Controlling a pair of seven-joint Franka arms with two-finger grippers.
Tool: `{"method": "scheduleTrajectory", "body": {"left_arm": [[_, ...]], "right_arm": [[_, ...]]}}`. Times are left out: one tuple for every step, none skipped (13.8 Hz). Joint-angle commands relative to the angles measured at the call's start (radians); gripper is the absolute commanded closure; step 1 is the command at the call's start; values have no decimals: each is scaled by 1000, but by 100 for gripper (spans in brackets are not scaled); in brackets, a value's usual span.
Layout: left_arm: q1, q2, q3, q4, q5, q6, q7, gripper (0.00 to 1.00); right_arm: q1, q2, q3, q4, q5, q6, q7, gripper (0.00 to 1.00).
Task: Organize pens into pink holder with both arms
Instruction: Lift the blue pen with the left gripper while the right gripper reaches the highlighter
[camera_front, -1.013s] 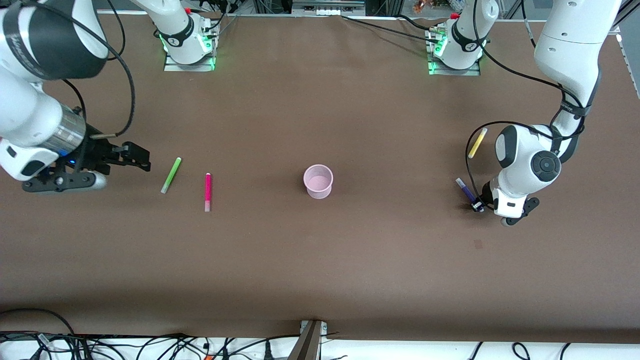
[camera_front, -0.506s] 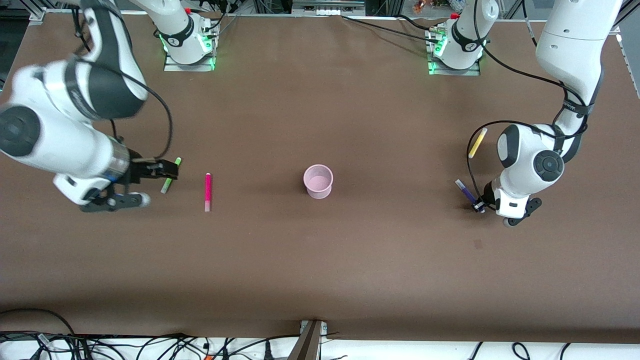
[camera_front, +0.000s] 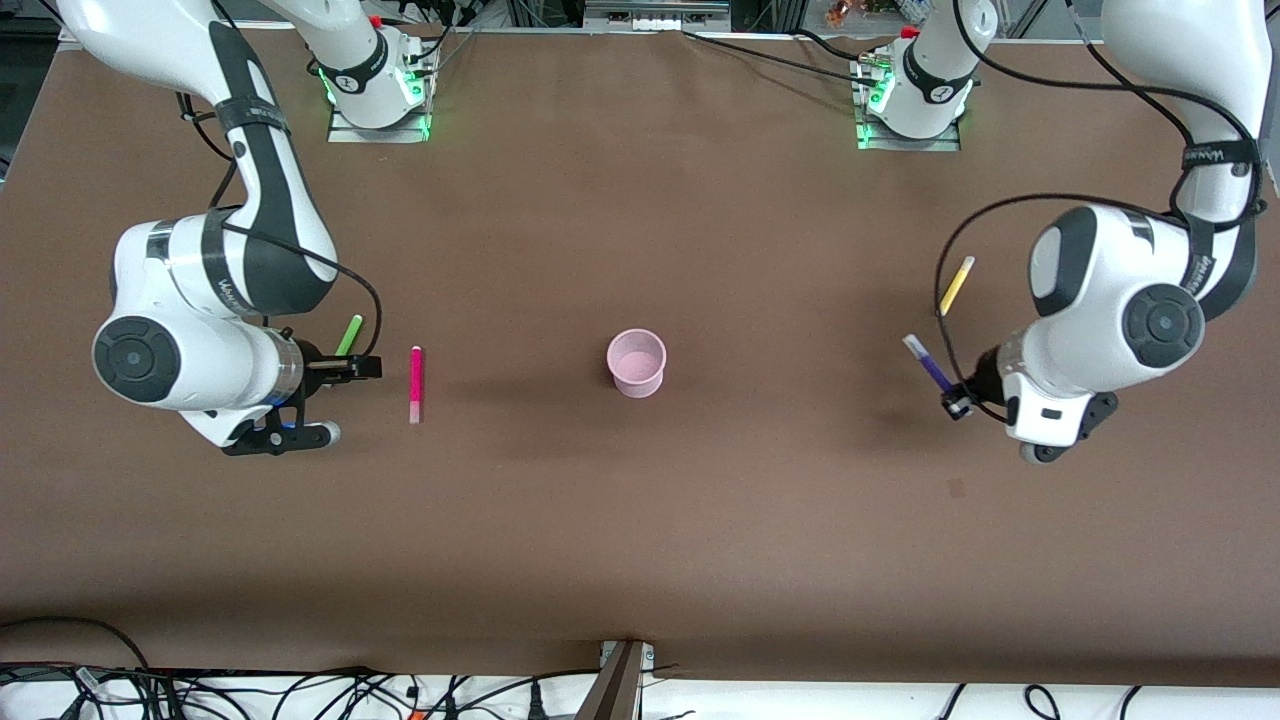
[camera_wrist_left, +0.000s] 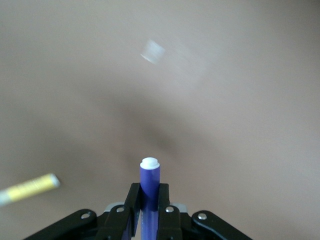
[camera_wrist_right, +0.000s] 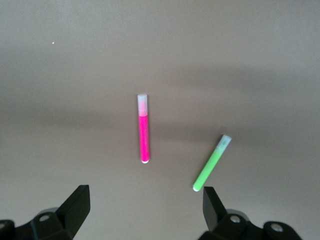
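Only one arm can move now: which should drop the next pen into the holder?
Left. The left claw is shut on the purple pen, lifted off the table, so it can probably carry it to the pink holder. The right claw hangs open, empty, over the green pen.

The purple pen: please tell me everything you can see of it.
The purple pen is a slim stick, smooth like plastic, with a deep purple body and a white end cap. The left gripper is shut on its lower part, one of the fingers pressing each side. It is tilted, its white end pointing up and toward the holder. It seems lifted off the table, near the left arm's end. The yellow pen lies close by, apart from it.
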Motion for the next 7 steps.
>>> {"method": "scheduleTrajectory", "body": {"left_arm": [[-38, -9, -88, 22, 26, -22, -262, 100], [-85, -11, -95, 25, 72, -21, -365, 100], [-144, -8, -95, 25, 121, -16, -486, 100], [-194, -2, -93, 26, 156, -10, -584, 100], [-239, 0, -93, 26, 178, -2, -676, 100], [-277, 0, -93, 26, 192, 8, -756, 100], [-320, 1, -92, 28, 218, 33, -847, 100]], "right_arm": [[0, -15, 4, -86, 40, 33, -10, 0], [0, -24, 4, -121, 40, 54, -10, 0], [2, -30, 6, -149, 40, 76, -10, 0], [2, -41, 8, -181, 40, 112, -10, 0], [3, -53, 11, -228, 38, 169, -11, 0], [3, -78, 12, -291, 40, 238, -11, 0], [5, -92, 15, -352, 40, 305, -13, 0]]}}
